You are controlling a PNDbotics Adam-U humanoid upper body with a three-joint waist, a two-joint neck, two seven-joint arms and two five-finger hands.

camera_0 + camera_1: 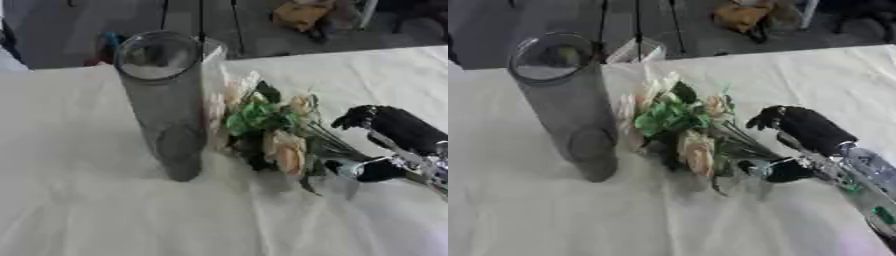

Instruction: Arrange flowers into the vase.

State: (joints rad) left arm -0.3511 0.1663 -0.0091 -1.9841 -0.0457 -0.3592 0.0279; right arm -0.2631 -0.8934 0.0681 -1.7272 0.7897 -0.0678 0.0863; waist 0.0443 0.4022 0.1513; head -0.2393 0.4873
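Right eye view: right hand [798,145] is open around the bouquet [680,125] stems, blooms pointing left toward the upright vase [566,105].

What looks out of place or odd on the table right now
Nothing spilled or broken. The bouquet lies outside the tall glass vase, blooms against its side, stems between the open fingers of the right hand. The vase stands upright, empty of flowers. A second clear container sits behind it.

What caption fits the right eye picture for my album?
The robot's right hand is open around the stems of a bunch of flowers beside a tall glass vase on a white table.
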